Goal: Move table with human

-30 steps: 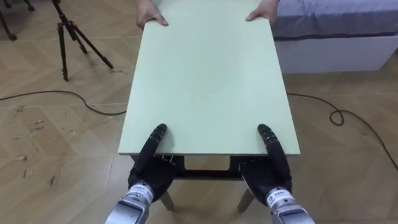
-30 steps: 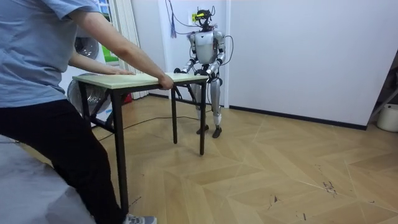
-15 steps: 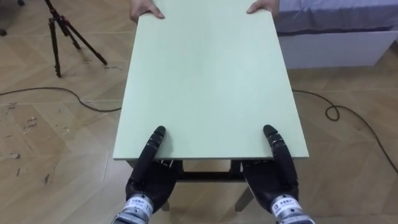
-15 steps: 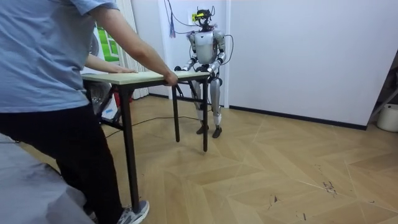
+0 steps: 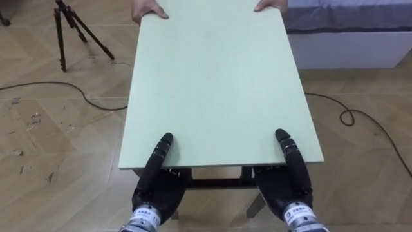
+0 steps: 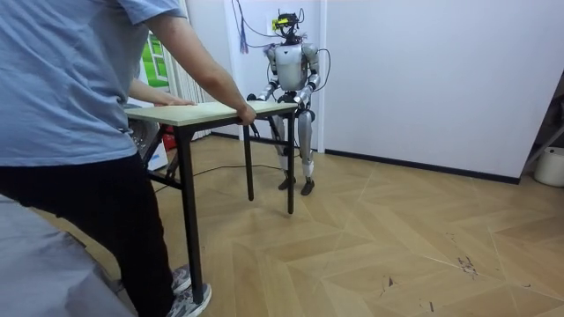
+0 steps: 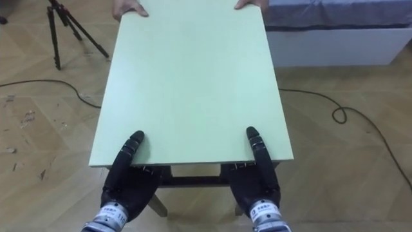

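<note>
A table (image 5: pixel 219 77) with a pale green top and dark legs stands between me and a person. My left hand (image 5: pixel 158 190) grips its near edge at the left, thumb lying on top and fingers under the board. My right hand (image 5: pixel 284 188) grips the same edge at the right in the same way. At the far end the person's hands (image 5: pixel 147 9) hold the two corners. In the room view the person (image 6: pixel 70 132) leans over the table (image 6: pixel 203 109) at the room view's left, and I stand upright at its far end by the white wall.
A black tripod (image 5: pixel 71 29) stands on the wooden floor left of the table. A bed (image 5: pixel 354 32) with a white base lies at the far right. Dark cables (image 5: pixel 347 116) curl over the floor on both sides. A white bin (image 6: pixel 553 165) sits by the wall.
The person has shifted their feet, and the table's end by them has moved a little to the room view's right. Both my hands keep the same grip on the near edge.
</note>
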{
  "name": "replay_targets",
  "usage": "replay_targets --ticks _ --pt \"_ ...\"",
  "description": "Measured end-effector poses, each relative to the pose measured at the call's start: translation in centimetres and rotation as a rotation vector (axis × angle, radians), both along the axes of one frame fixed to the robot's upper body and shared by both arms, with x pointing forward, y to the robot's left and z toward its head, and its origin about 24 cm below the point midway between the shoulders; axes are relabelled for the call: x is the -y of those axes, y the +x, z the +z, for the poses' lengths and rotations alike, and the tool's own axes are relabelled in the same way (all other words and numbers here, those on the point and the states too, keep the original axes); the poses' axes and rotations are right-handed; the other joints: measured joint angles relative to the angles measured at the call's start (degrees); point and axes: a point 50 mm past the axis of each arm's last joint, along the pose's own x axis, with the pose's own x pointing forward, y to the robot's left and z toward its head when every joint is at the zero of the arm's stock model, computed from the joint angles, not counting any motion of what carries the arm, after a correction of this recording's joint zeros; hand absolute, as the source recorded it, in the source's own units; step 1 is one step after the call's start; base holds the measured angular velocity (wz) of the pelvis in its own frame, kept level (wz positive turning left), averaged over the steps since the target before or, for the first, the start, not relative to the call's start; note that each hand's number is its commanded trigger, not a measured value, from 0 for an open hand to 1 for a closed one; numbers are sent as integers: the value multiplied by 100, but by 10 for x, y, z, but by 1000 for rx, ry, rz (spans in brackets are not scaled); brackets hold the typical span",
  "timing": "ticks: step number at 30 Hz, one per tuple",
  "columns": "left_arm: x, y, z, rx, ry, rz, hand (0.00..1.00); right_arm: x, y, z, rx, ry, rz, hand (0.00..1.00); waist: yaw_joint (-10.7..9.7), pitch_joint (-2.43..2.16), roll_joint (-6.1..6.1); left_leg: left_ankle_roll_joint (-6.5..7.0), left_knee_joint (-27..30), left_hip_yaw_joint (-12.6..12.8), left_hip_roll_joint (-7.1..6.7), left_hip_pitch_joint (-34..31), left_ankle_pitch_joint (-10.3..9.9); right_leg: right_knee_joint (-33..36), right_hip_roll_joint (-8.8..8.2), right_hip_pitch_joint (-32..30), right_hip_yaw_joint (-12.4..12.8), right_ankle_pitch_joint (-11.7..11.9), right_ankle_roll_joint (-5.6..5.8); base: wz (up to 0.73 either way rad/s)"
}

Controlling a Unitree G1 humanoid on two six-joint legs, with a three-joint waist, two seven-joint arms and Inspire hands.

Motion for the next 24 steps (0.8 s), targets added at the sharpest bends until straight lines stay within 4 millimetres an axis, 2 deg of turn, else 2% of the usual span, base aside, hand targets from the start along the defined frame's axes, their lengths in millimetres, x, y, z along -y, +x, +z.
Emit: replay_targets --ticks 8,11,12,13,14,15,16,17,18,19,20,21,22,23,24 --pt "1 -4 1 10 17 9 100 -3 -5 -2 10 7 -10 100 26 -15 -22 -4 322 -12 9 -177 -3 104 8 -53 53 -1 -2 4" --pt "3 -7 0 3 15 1 100 -1 -9 -4 5 1 -17 100 79 -14 -24 -8 915 -19 82 -432 -5 599 14 -277 47 -7 -11 -8" --pt "4 -9 -1 0 7 0 100 0 -10 -4 2 -6 -19 100 101 2 -4 -8 1158 -231 125 -493 -4 928 78 -526 116 -129 -110 -25" --pt "5 -10 -1 2 1 4 100 -1 -10 -4 2 -6 -17 100 115 0 -5 -21 1280 -407 131 -561 -12 824 193 -609 253 -134 -186 -31" --pt "3 -10 0 14 -2 9 100 -3 -9 -3 13 -5 -10 100 187 -36 -68 -110 1584 -491 102 -820 -58 274 290 -743 378 231 -340 -4" --pt "4 -11 -1 9 -9 11 100 0 -9 -2 19 -23 -8 100 150 -22 17 -324 1838 -416 196 -972 -183 278 302 -796 92 315 -438 19" --pt "4 -14 -3 -3 -15 7 100 1 -11 -3 14 -30 -5 100 43 -18 38 -392 1880 -121 302 -956 -196 280 293 -761 -136 311 -465 33" --pt "5 -14 -4 -7 -18 5 100 2 -12 -4 11 -32 -6 100 29 -13 43 -431 1918 26 358 -929 -210 288 294 -754 -251 315 -489 17" --pt "5 -17 -5 -17 -22 4 100 3 -14 -5 3 -33 -5 100 46 -5 62 -555 2220 298 530 -869 -284 301 335 -712 -510 304 -540 -11" --pt "5 -19 -6 -25 -34 11 100 3 -15 -5 1 -36 1 100 49 12 165 -728 2626 320 696 -775 -391 279 428 -646 -747 297 -599 -18" --pt "5 -19 -6 -27 -40 11 100 3 -15 -5 2 -40 3 100 40 17 215 -788 2796 299 747 -737 -428 282 456 -646 -827 266 -647 -13" --pt "5 -19 -6 -28 -48 8 100 5 -13 -4 12 -52 10 100 -21 33 354 -851 2963 250 877 -663 -487 297 526 -678 -974 257 -661 15" --pt "5 -18 -5 -23 -53 8 100 5 -11 -2 26 -59 14 100 -154 46 450 -850 2754 189 947 -575 -633 406 534 -837 -1091 258 -661 25" --pt "5 -16 -4 -16 -52 6 100 5 -10 -1 35 -60 13 100 -199 64 480 -857 2565 163 961 -526 -733 487 519 -931 -1140 258 -662 32" --pt "5 -13 -3 -4 -43 -1 100 5 -9 0 46 -61 10 100 -236 70 497 -814 2067 165 939 -412 -924 640 479 -1131 -1205 259 -661 26"
